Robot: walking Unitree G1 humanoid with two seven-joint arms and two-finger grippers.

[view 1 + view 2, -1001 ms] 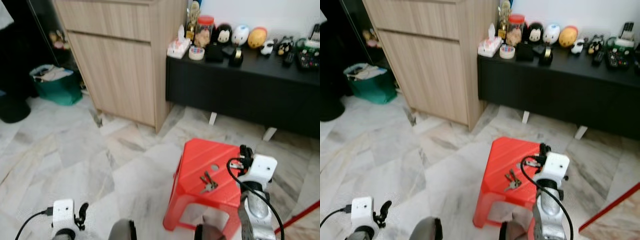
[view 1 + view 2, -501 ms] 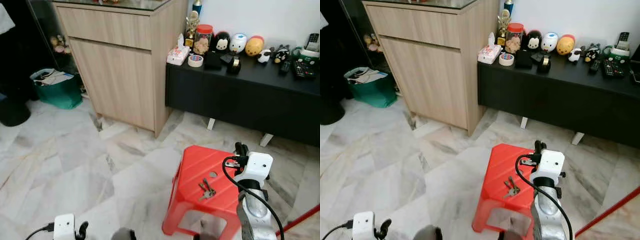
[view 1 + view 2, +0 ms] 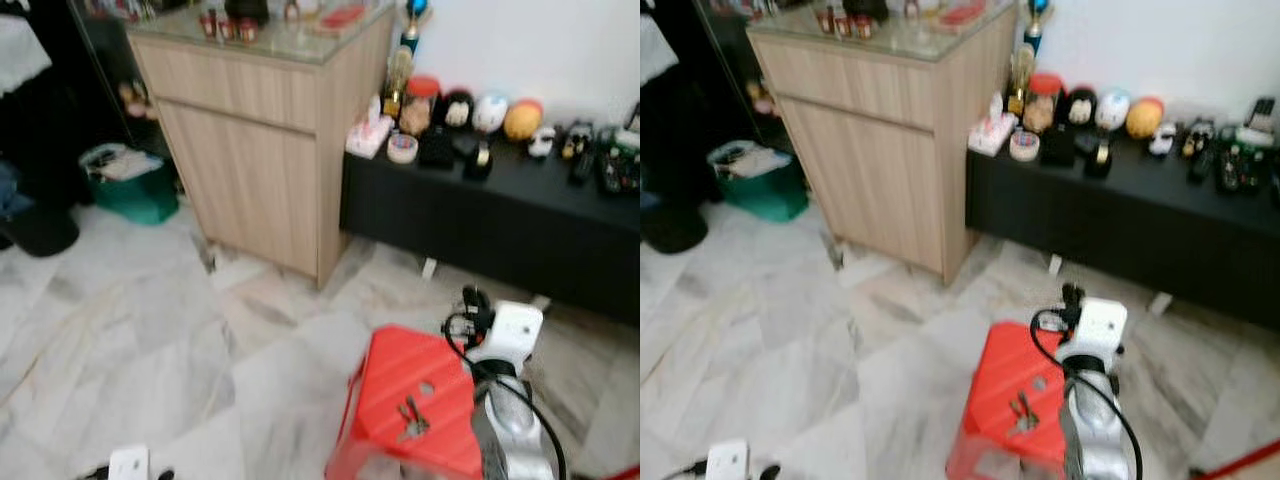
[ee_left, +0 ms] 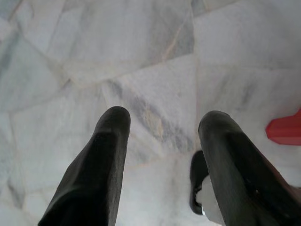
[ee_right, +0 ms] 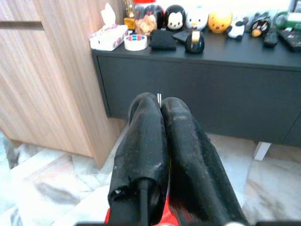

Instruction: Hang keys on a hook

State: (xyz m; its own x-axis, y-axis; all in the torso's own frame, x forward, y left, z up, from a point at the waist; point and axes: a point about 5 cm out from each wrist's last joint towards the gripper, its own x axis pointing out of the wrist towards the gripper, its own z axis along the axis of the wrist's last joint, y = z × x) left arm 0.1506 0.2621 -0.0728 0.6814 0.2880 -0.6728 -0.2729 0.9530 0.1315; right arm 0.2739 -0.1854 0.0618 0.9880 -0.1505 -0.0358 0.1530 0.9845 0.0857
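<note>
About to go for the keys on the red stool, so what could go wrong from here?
1. The right gripper is shut and points at the black cabinet, not down at the keys; it would likely need opening and re-aiming first.
2. The keys lie flat on the red stool, a small target, so the long fingers may push them off.
3. The head views are blurred, so aiming now could miss.
</note>
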